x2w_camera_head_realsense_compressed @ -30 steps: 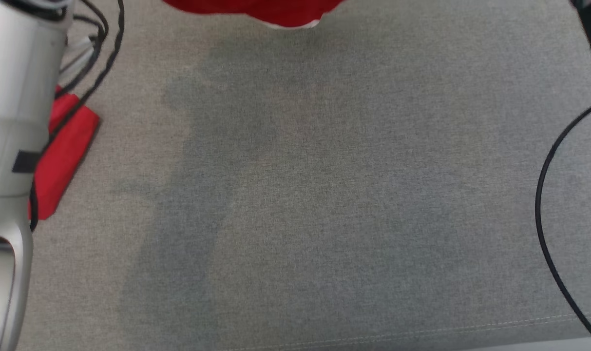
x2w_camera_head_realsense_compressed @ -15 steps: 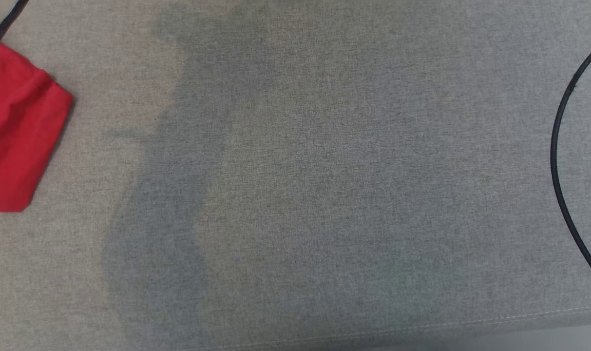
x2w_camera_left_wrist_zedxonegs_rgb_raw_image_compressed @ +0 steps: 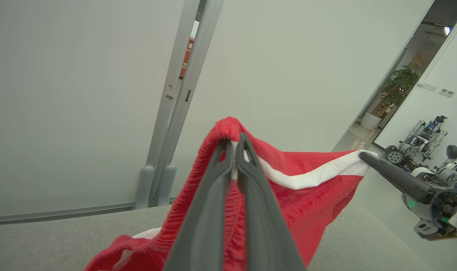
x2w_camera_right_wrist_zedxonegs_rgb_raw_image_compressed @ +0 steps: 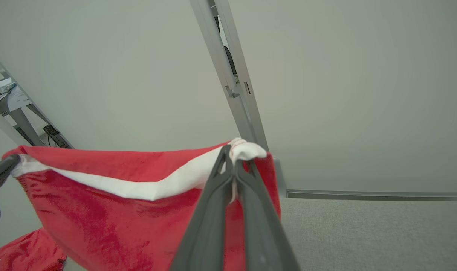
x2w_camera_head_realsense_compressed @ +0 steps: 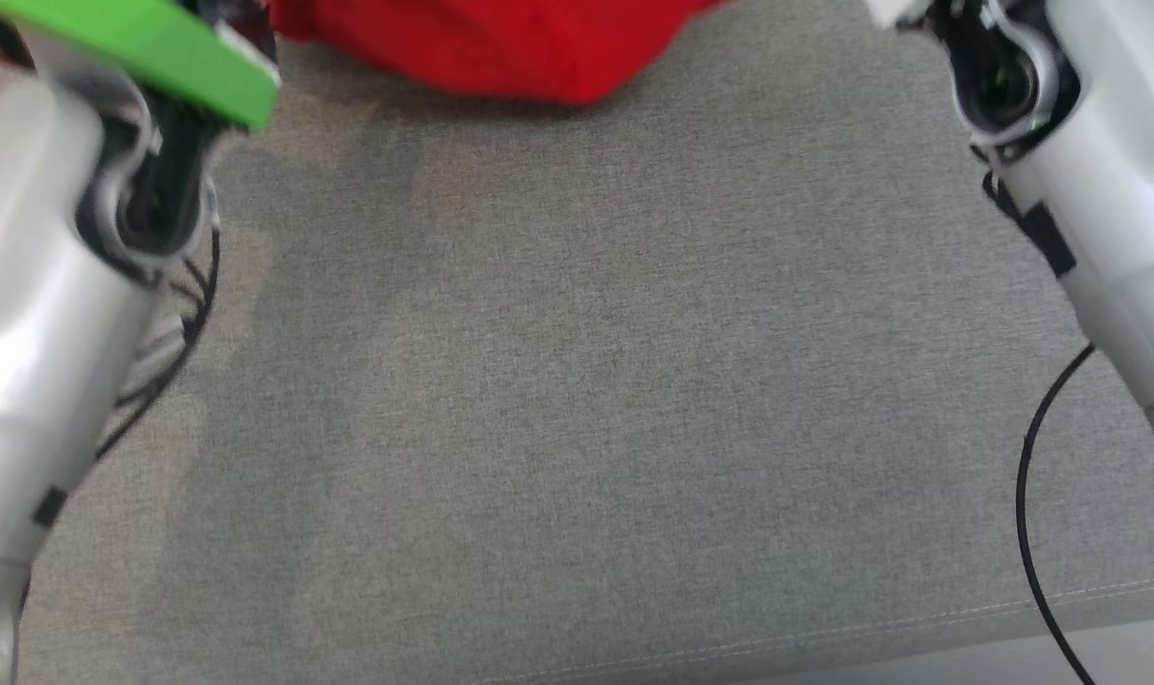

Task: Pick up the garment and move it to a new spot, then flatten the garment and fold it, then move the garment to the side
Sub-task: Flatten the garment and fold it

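The garment (x2w_camera_left_wrist_zedxonegs_rgb_raw_image_compressed: pixel 307 195) is red with a white band along its top edge, and it hangs stretched between my two grippers above the grey surface. My left gripper (x2w_camera_left_wrist_zedxonegs_rgb_raw_image_compressed: pixel 234 141) is shut on one upper corner. My right gripper (x2w_camera_right_wrist_zedxonegs_rgb_raw_image_compressed: pixel 232 150) is shut on the other corner, pinching the white band. In the left wrist view the right gripper's fingertips (x2w_camera_left_wrist_zedxonegs_rgb_raw_image_compressed: pixel 366 157) meet the band's far end. The garment (x2w_camera_right_wrist_zedxonegs_rgb_raw_image_compressed: pixel 111 210) sags between the two holds. Its lower edge (x2w_camera_head_realsense_compressed: pixel 500 48) shows at the top of the head view, between my pale forearms.
A grey fabric surface (x2w_camera_head_realsense_compressed: pixel 586 381) spreads below, with its stitched front edge near the bottom. Black cables (x2w_camera_head_realsense_compressed: pixel 1028 495) loop beside each forearm. A green band (x2w_camera_head_realsense_compressed: pixel 158 48) sits on the left arm. A pale wall with a metal post (x2w_camera_left_wrist_zedxonegs_rgb_raw_image_compressed: pixel 175 94) stands behind.
The head view has shifted. Both forearms now show at its sides, and the garment's red edge sits at the top.
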